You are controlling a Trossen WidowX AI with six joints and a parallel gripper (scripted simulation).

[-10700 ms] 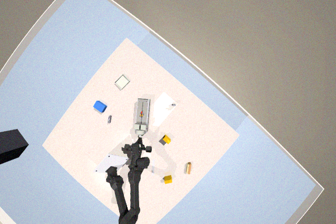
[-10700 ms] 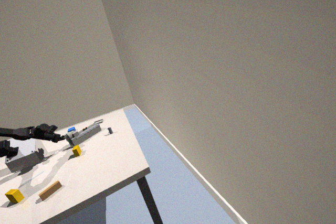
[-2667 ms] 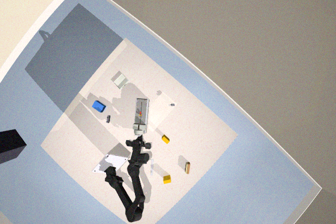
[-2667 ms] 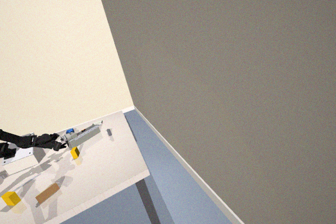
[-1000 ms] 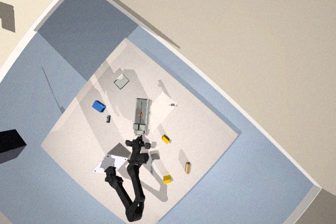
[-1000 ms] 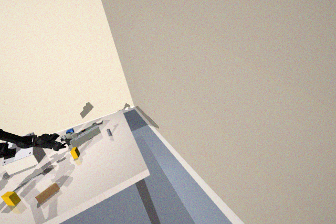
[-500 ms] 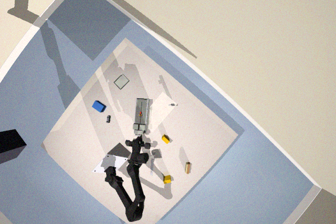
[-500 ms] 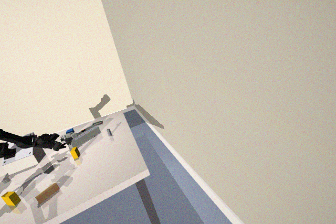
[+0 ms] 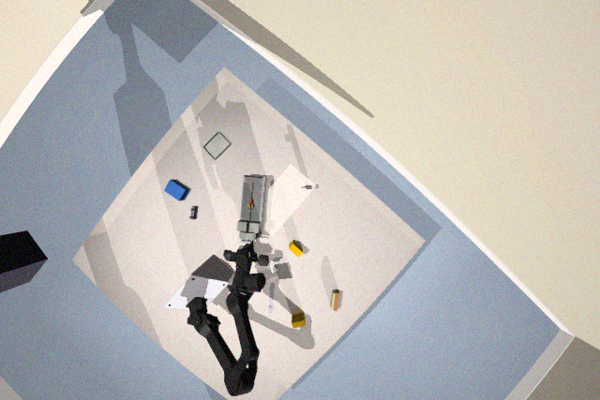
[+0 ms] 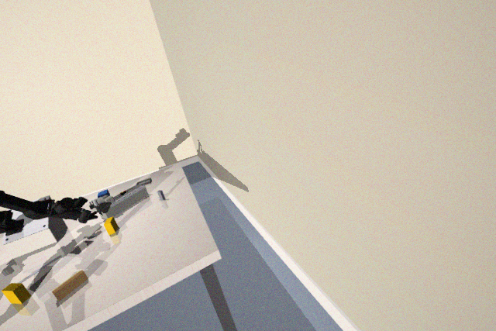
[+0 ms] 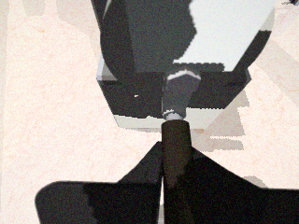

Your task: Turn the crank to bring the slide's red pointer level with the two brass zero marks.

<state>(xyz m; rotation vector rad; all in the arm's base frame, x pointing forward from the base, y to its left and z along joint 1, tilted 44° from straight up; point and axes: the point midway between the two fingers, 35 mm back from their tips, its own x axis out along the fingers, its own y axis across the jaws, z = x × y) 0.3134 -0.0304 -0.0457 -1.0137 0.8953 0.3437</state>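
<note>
The grey machine [image 9: 257, 192] [image 10: 134, 200] stands on the table, with its slide running lengthwise. The red pointer [image 9: 250, 201] shows as a tiny spot close to the brass marks in the top view; whether it is exactly level is too small to tell. In the wrist view a pale, partly shadowed round part [image 11: 154, 37] is at the machine's near end, with the short grey crank piece [image 11: 179, 95] in front. The dark brown handle [image 11: 176, 133] extends from it. My gripper [image 9: 247, 244] [image 10: 95, 215] [image 11: 170, 147] is shut on the handle, one finger on each side.
A blue block [image 9: 175, 189] [image 10: 103, 193] and a small dark cylinder [image 9: 193, 213] lie left of the machine. One yellow block [image 9: 295, 248] [image 10: 111, 226] is right of the gripper; another [image 9: 298, 320] [image 10: 15, 293] and a wooden block [image 9: 335, 300] [image 10: 70, 285] are farther off.
</note>
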